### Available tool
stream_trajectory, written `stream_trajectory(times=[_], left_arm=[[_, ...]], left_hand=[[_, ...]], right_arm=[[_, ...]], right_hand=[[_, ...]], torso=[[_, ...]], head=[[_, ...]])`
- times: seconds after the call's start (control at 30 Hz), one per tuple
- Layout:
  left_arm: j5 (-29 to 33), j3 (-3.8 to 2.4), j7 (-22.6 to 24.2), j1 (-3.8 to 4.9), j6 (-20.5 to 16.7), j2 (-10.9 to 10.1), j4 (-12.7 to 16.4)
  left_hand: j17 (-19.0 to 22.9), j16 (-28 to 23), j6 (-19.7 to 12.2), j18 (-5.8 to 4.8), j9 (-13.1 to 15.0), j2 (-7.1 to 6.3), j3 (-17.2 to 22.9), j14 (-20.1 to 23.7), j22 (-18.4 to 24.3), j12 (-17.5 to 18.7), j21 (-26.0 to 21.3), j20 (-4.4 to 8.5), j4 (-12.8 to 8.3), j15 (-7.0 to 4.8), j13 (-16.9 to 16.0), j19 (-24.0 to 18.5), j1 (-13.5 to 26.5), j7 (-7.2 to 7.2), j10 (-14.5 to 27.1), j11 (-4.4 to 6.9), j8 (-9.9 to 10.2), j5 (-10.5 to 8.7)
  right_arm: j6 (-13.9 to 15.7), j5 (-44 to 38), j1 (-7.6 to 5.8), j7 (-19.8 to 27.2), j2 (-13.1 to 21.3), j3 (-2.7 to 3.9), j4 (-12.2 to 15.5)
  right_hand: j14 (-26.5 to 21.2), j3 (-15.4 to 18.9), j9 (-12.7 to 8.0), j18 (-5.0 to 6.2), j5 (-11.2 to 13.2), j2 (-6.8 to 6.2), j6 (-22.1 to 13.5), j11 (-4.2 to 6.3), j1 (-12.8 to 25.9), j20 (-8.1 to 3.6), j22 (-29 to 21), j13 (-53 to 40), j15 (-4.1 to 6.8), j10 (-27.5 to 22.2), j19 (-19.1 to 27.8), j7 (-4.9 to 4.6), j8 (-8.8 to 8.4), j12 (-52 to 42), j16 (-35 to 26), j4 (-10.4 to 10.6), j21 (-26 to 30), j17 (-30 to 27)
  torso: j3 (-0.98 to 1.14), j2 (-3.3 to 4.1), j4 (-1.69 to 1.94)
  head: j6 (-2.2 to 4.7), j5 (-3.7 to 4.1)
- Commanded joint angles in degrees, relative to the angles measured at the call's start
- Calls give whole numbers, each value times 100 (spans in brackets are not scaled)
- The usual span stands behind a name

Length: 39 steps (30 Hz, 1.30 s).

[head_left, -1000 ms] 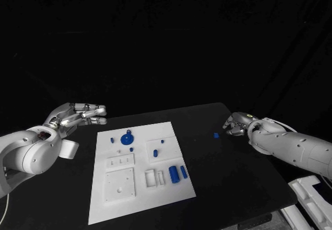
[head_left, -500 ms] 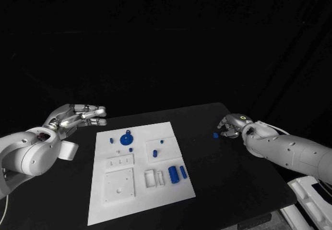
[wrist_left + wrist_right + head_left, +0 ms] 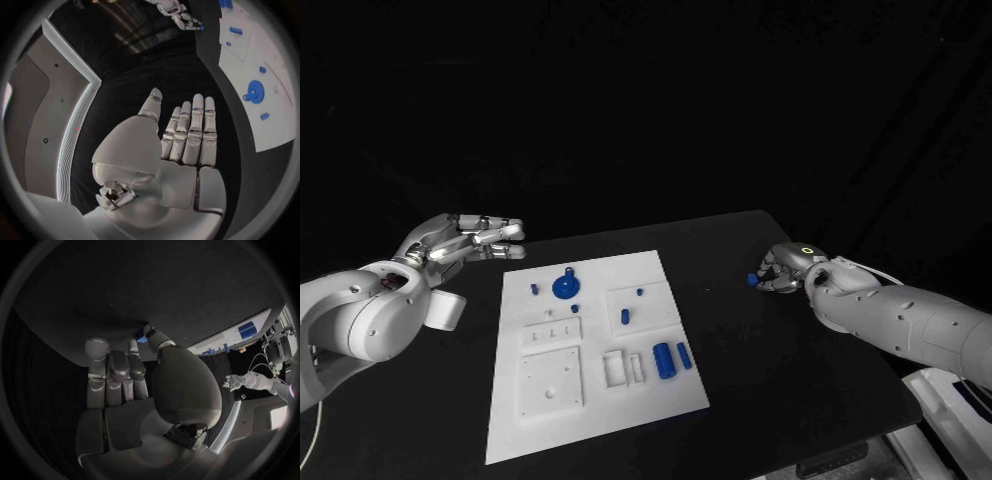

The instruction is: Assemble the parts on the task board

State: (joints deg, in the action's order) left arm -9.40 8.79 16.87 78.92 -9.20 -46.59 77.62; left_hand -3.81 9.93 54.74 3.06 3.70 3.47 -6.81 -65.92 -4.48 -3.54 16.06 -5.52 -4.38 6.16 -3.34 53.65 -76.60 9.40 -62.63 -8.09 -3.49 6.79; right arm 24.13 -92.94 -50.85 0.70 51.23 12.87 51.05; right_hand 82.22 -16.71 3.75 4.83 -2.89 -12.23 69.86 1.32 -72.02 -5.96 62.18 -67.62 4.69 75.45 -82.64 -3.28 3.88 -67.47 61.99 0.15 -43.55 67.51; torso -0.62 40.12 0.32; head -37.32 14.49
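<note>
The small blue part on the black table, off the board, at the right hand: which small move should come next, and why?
Probably close the right hand on the blue part and lift it. Its fingertips sit right at the part, which lies on the table away from the board, but a firm grip is not clear yet. The left hand is open, beside the board.

Black table (image 3: pixel 776 350) occupies the near and middle ground, its far edge running slightly uphill toward the right. Beyond it, an unlit black backdrop (image 3: pixel 646 100) spans the far side. White moulded object (image 3: pixel 949 400) at near right.
</note>
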Motion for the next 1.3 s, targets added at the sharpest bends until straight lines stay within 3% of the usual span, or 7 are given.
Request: stream_trajectory(times=[0.03, 0.1, 0.17, 0.27, 0.57, 0.7, 1.3], left_arm=[[27, -4, 9, 1, 90, 0, 11], [27, -4, 6, 1, 92, -2, 10], [27, -4, 2, 1, 96, -3, 9], [27, -4, -6, 1, 102, -6, 10], [27, -4, -27, 1, 114, -12, 12], [27, -4, -37, 1, 116, -17, 8], [16, -4, -83, 1, 121, -28, -18]], left_hand=[[4, 20, -34, -76, 7, -13, 0, 22, 7, -4, 27, 0, 37, 25, -8, -10, 38, 0, 47, 5, -12, -43], [4, 20, -34, -76, 7, -13, 0, 22, 7, -4, 27, 0, 37, 25, -8, -10, 38, 0, 47, 5, -12, -43], [5, 19, -51, -75, 6, -25, -1, 27, 8, -5, 27, -2, 45, 26, -9, -11, 39, 4, 51, 2, -10, -49], [4, 19, -83, -74, 4, -28, 1, 28, 9, -4, 26, -3, 53, 28, -8, -13, 41, 7, 63, -2, -8, -49], [4, 19, -149, -70, 2, -44, 9, 37, 11, -5, 23, -8, 81, 33, -9, -17, 45, 16, 94, -11, -7, -57], [4, 19, -190, -68, 1, -51, 16, 41, 11, -6, 21, -11, 96, 36, -9, -19, 45, 20, 110, -15, -6, -54], [4, 21, -260, -63, -2, -64, 39, 51, 11, -6, 19, -17, 119, 41, -9, -24, 23, 30, 147, -26, -4, -51]], right_arm=[[-189, -65, 8, -371, -14, -3, 49], [-182, -51, 10, -453, -22, -3, 67], [-163, -41, 11, -542, -33, -3, 79], [-135, -31, 11, -630, -56, -3, 83], [-282, 90, 12, -687, -153, -4, 39], [-324, 134, 14, -690, -210, -4, 5], [-322, 311, 24, -598, -219, -4, 399]], right_hand=[[39, 271, -1, 5, 10, -51, 6, -20, 353, 4, 34, -17, -12, 44, -62, 1, -29, -32, 50, 297, -51, 28], [55, 630, 4, 6, 9, -31, -12, -15, 316, 3, 63, -32, -8, 60, -86, 19, -25, -33, 61, 571, -60, 48], [69, 1133, 9, 23, 6, -16, -46, -12, 87, 19, 106, -48, -19, 68, -115, 17, -24, -18, 54, 1150, -34, 67], [79, 1325, 9, 31, -62, -56, -51, -18, 32, 23, 166, -73, -15, 75, -134, 9, -23, -4, 45, 1584, 38, 88], [74, 1586, 8, 28, -375, 37, -101, -22, 349, 27, 244, -82, -21, 66, -161, 1, -25, 26, 18, 1650, 144, 97], [64, 2205, 7, 30, -1038, 249, -123, -25, 272, 27, 282, -77, -22, 53, -168, -4, -25, 48, -5, 1658, 226, 90], [70, 1993, 8, 18, -1008, 328, -30, -12, 23, 24, 473, -99, -17, 62, -226, 14, -25, 47, -1, 1632, 381, 105]], torso=[[-9, -8, 5], [-9, -9, 9], [-10, -10, 12], [-12, -11, 10], [-14, -5, 14], [-7, -4, 9], [-1, -8, -7]], head=[[-18, -6], [-19, -7], [-17, -10], [-14, -15], [-11, -32], [-10, -50], [-43, -90]])
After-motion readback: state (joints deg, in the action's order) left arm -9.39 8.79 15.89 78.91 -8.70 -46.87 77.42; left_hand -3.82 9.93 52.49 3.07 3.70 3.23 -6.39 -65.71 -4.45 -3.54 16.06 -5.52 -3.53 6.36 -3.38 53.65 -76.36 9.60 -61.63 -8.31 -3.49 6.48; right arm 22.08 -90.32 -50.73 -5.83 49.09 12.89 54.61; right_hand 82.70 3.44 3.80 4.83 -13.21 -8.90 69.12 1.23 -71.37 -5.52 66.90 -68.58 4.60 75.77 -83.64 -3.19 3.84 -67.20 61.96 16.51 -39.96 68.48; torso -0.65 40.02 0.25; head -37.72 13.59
